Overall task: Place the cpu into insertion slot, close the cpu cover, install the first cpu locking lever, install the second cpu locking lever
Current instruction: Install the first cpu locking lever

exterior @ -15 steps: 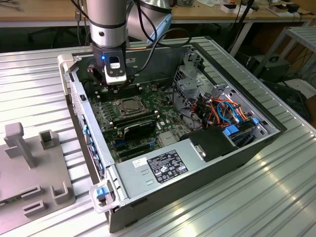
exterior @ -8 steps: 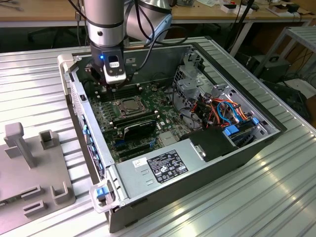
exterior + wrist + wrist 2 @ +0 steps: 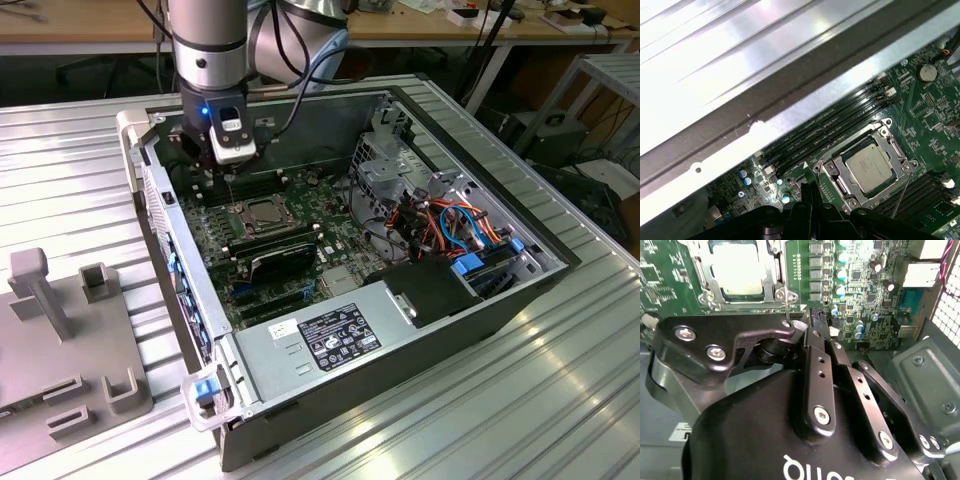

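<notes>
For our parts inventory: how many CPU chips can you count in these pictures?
1. The cpu lies on the green board, framed by the window of the cover. More could lie hidden elsewhere.

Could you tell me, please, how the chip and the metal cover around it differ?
The chip is a solid square with a plain pale grey top; the metal cover is a shinier frame with a large window. The chip sits inside that window; the metal cover lies around its edges and is the larger. Both are square, metallic and lie flat on the green board.
</notes>
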Robot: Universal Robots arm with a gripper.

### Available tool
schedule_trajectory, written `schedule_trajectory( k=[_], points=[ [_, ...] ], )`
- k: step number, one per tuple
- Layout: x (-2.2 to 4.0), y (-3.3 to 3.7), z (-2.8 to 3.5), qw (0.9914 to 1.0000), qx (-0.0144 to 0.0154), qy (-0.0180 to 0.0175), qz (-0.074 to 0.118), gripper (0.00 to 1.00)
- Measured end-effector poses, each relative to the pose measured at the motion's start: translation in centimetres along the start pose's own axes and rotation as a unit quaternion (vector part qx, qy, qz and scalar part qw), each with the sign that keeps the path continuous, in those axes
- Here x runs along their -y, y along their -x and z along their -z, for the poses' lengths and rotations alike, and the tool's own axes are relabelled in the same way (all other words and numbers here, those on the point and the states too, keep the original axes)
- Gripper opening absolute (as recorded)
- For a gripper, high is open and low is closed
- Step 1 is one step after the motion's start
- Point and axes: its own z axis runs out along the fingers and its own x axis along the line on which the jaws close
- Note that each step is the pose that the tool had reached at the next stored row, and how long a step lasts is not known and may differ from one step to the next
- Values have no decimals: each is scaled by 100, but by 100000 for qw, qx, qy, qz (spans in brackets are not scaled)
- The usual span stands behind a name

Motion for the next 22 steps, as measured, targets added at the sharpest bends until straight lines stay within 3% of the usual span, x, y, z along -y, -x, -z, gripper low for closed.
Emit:
schedule_trajectory(
  k=[4,7,8,9,13,15,17,20,22],
  points=[
    [-30,2,-2,99989,-114,150,1462,11],
    [-86,86,-10,99977,-190,248,2107,11],
    [-149,184,-20,99971,-250,260,2399,11],
    [-184,239,-27,99965,-290,274,2602,11],
    [-237,321,-37,99921,-407,365,3943,11],
    [-244,333,-46,99839,-481,465,5641,11],
    [-245,335,-57,99645,-604,596,8374,11],
    [-253,347,-76,99411,-694,704,10794,11],
    [-275,382,-95,99358,-707,716,11266,11]
  ],
)
